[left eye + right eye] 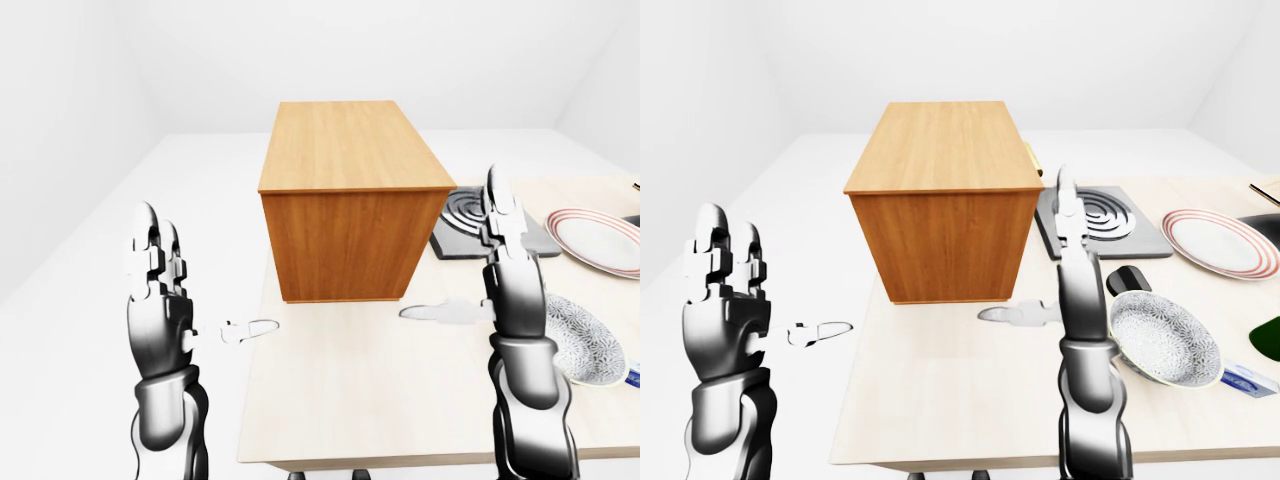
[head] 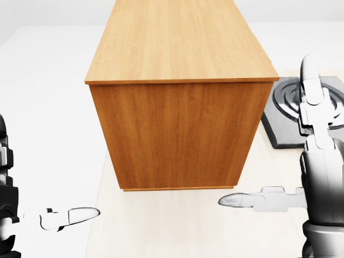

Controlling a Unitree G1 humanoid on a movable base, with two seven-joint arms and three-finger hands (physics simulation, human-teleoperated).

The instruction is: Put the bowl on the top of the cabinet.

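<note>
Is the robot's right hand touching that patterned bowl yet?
Apart. In the right-eye view, the raised, open right hand is in front of the bowl's left edge.

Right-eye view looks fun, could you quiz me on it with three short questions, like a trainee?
1. True or false: the bowl already sits on top of the cabinet.
2. Which robot hand is nearer the bowl: A left, B right?
3. Fill in: the striped plate lies to the ____ of the stove plate in this view.

Key: 1 false, it rests on the table; 2 B; 3 right.
</note>
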